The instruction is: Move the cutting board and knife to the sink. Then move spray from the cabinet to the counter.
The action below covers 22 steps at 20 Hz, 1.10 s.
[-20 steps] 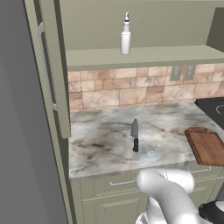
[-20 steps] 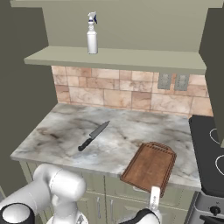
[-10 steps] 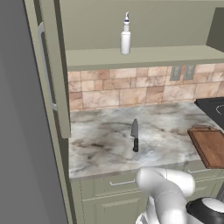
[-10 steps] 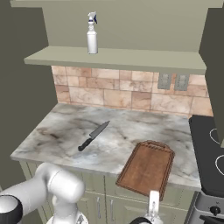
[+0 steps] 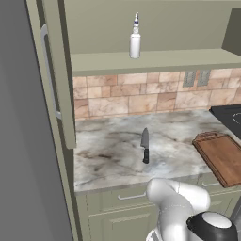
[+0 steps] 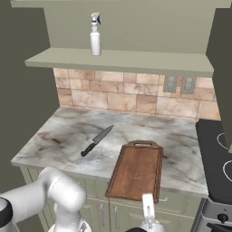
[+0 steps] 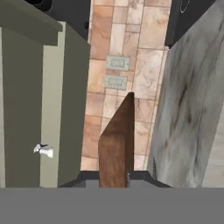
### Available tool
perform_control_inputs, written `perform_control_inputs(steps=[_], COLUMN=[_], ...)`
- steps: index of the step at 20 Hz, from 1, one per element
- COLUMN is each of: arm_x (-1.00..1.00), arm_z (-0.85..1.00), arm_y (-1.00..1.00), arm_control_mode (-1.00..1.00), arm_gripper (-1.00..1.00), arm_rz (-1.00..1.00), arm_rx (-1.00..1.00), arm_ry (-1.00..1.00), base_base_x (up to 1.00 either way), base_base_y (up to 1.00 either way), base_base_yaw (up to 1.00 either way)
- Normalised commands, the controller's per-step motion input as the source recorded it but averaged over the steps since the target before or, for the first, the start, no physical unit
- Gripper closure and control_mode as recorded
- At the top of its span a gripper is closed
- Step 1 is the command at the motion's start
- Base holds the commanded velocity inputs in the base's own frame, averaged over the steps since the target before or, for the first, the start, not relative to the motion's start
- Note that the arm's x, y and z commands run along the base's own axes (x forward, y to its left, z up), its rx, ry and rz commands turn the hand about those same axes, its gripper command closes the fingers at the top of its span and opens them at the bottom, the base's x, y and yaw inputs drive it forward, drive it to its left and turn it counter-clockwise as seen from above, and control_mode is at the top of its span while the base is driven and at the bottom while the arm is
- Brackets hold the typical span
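A: Where's the claw (image 7: 114,175)? You can hardly see it.

B: Low at the front edge of the counter (image 6: 59,136). In the hand view the cutting board (image 7: 117,140) rises edge-on right between the tips, so it's pinching the board. The tips themselves are mostly hidden at the bottom.

A: And the board in the base views?

B: It's held up in the air, above the counter's front edge (image 6: 137,170). In the left view the frame cuts it off (image 5: 221,157).

A: Knife? Spray?

B: Knife (image 6: 96,141) is on the counter, left of the claw, apart from the board. Spray (image 6: 95,34) stands on the cabinet (image 6: 122,59) shelf, high above. In the hand view it's a tiny white blur (image 7: 43,150).
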Motion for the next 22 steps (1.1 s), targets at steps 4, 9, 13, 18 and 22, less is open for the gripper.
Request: perform_control_inputs(steps=[4,9,13,18,22], arm_x=[-0.05,0.0,0.01,0.02,0.0], arm_z=[0.4,0.4,0.34,0.25,0.12], arm_y=[0.28,0.23,0.21,0.26,0.22], arm_control_mode=[-1.0,-1.0,-1.0,-1.0,-1.0], arm_gripper=[1.0,1.0,1.0,1.0,1.0], arm_rz=[0.09,0.02,0.0,0.0,0.0], arm_rx=[-0.09,-0.04,-0.01,0.0,0.03], arm_ry=[0.01,0.11,0.23,0.27,0.13], base_base_x=[0.0,0.0,0.0,0.0,0.0], base_base_y=[0.0,0.0,0.0,0.0,0.0], base_base_yaw=[0.0,0.0,0.0,0.0,0.0])
